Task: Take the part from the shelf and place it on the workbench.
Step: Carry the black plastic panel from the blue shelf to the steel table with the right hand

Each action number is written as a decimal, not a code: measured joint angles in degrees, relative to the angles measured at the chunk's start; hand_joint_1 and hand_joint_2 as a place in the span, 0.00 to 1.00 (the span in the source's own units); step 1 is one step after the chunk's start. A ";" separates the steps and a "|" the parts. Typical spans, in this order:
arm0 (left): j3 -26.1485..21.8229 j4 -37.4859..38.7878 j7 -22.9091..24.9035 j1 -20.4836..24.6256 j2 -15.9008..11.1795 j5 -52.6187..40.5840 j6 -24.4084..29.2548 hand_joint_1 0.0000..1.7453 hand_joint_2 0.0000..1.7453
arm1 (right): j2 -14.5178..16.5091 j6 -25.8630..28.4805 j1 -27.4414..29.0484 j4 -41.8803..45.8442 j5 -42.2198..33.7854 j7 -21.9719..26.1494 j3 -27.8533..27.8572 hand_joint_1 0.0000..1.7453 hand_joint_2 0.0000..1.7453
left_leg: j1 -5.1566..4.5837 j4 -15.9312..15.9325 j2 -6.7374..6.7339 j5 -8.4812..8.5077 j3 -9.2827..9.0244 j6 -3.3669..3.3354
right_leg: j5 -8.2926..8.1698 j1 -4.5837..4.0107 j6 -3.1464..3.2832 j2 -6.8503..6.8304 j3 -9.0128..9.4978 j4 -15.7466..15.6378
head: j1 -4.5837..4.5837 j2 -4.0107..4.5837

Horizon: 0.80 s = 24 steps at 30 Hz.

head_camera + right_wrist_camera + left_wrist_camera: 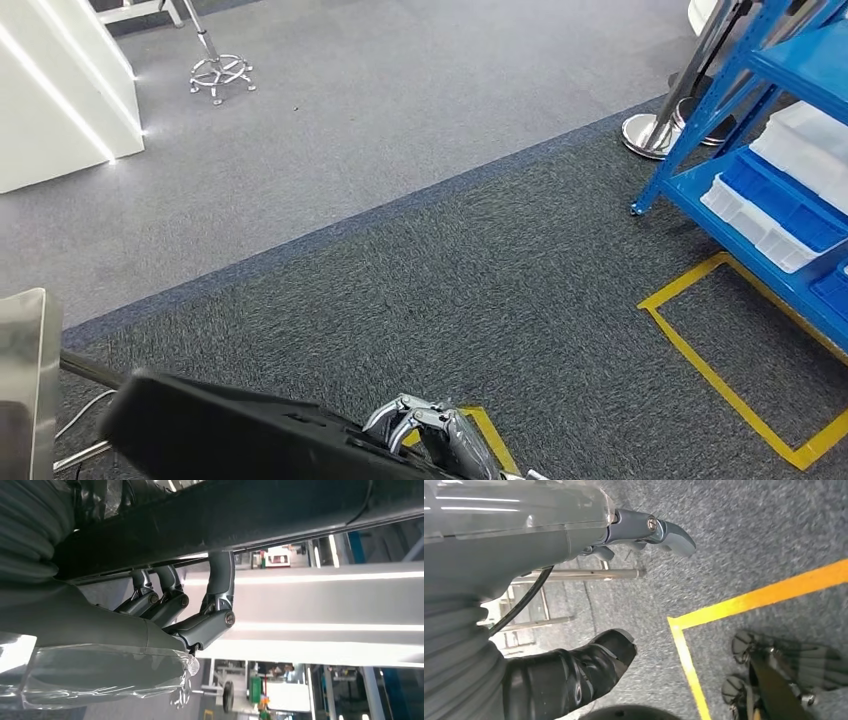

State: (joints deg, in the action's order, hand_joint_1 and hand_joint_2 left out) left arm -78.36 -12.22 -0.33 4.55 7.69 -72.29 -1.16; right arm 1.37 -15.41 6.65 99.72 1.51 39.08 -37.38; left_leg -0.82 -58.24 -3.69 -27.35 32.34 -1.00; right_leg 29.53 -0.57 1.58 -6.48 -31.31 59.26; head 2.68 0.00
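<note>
Part in transit, carried low

Below our head camera, right hand (435,432) has fingers hooked over the edge of the black part (230,430), a long flat panel; looks stiff, maybe awkward, so we'd support mid-length. Left hand (644,530) hangs over carpet; whether its fingers are curled or spread, cannot tell. Blue shelf (790,130) sits well apart.

— What's that robot built like up close?

— The right hand (195,612) has gunmetal-grey fingers (220,587), linked segments pinned with round silver screws, and a pale grey ribbed cover behind it, partly wrapped in clear crinkled film.

— And the other one?

— The left hand (589,525) has a smooth grey shell streaked with light, a blunt blue-grey thumb (671,535) with a screw at its hinge, the same ribbed grey cuff, and a thin black cable (524,602) running alongside.
</note>
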 joint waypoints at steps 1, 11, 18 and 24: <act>0.00 0.00 0.00 -0.09 0.01 0.01 -0.08 0.00 1.00 | 0.01 -0.01 -0.04 0.04 0.15 -0.02 0.00 1.00 1.00 | 0.22 0.43 0.59 0.26 -0.19 -0.19 | 0.17 0.03 -0.28 -0.07 0.20 0.01 | 0.01 0.00; -0.02 0.00 0.09 -0.18 0.00 0.43 -0.46 0.00 1.00 | -0.01 0.05 -0.24 0.08 1.05 -0.60 0.00 1.00 1.00 | 1.44 0.42 7.42 1.03 -0.16 -0.39 | 1.45 1.93 -2.46 7.97 -2.81 6.54 | 0.07 0.00; -0.02 0.01 0.07 -0.35 0.02 0.47 -0.52 0.00 1.00 | 0.27 0.09 -0.60 0.03 1.27 -0.67 -0.08 1.00 1.00 | 1.87 -2.12 7.89 0.00 2.06 2.26 | -0.29 1.88 -0.42 8.29 -0.71 0.85 | -0.01 0.00; -0.02 0.02 0.05 -0.25 0.00 0.49 -0.55 0.00 1.00 | 0.32 0.10 -0.62 0.01 1.31 -0.69 -0.09 1.00 1.00 | 1.94 -15.57 4.09 -5.68 8.23 2.98 | -0.12 1.41 0.42 3.86 -0.64 0.62 | -0.11 0.00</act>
State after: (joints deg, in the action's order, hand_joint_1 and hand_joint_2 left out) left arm -78.38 -12.20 -0.27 4.30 7.69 -71.81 -1.70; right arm 1.69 -15.32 6.02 99.73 2.82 38.39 -37.46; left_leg 1.12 -73.81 0.40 -33.03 40.57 1.98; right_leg 29.42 0.84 2.00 -2.63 -31.95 59.87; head 2.57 0.00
